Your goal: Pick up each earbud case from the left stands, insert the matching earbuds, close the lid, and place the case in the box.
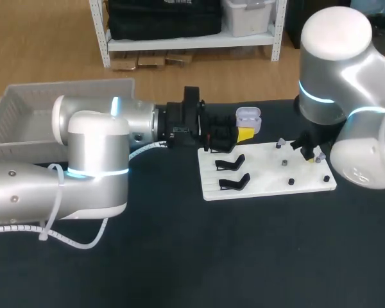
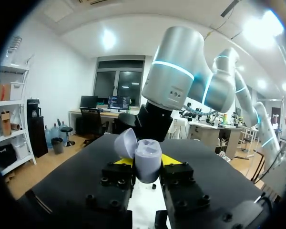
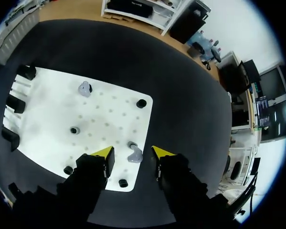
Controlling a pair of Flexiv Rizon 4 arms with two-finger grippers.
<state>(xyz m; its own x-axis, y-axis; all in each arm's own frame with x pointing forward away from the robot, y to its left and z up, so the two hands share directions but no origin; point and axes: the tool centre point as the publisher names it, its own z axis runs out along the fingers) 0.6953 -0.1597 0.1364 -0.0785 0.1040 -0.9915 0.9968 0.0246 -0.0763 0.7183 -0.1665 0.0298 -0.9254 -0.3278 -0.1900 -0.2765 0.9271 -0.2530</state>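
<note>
Holding claw: left claw [image 2: 148, 161] is clamped on the pale lavender plastic earbud case [image 1: 248, 117], lid up, above the far edge of the white pegged board [image 1: 269, 183].
Right claw [image 3: 131, 152]: spread apart, straddling a small lavender earbud [image 3: 134, 154] on the board's right part, fingers apart from it.

**Open case held up, earbuds on the board**

The pale earbud case [image 2: 147, 160] has its lid open. It is held upright between the yellow tips of the left gripper [image 2: 147, 166], over the far left corner of the white board [image 1: 263, 168]. Three black stands [image 1: 231, 163] lie along the board's left edge. One grey earbud [image 3: 85, 88] stands near the far edge and another earbud [image 3: 134, 155] near the right edge. The grey box [image 1: 25, 119] sits at the table's far left corner.
</note>
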